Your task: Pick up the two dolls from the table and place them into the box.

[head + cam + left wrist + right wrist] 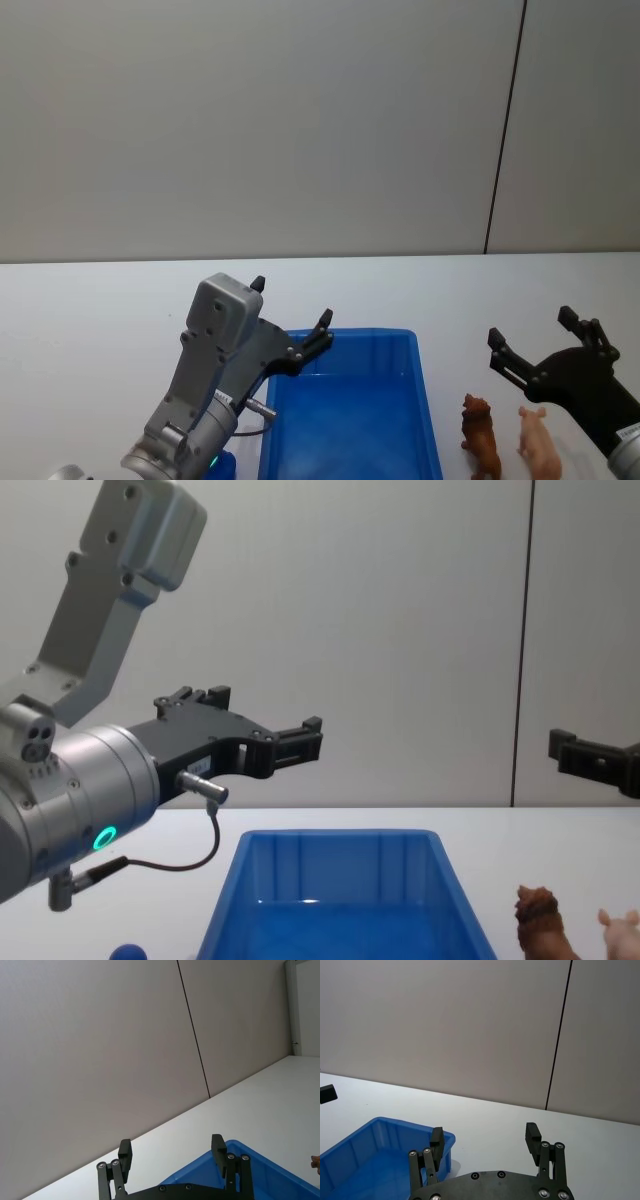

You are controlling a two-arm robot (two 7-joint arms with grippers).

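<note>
The reddish-brown doll point(480, 436) and the pale pink doll point(538, 442) stand side by side on the white table point(100, 300), just right of the blue box point(425, 400). My right gripper point(531, 325) hangs open and empty in the air above and slightly beyond the dolls. My left gripper point(292, 300) is open and empty too, raised over the box's far left corner. The chest view has the brown doll point(540, 918) and pink doll point(620, 932) right of the box point(340, 837), with the left gripper point(260, 712) well above its rim.
A small blue ball point(125, 952) lies on the table left of the box, under my left arm. A grey wall with a dark vertical seam point(505, 130) rises behind the table. The box's inside point(345, 420) holds nothing.
</note>
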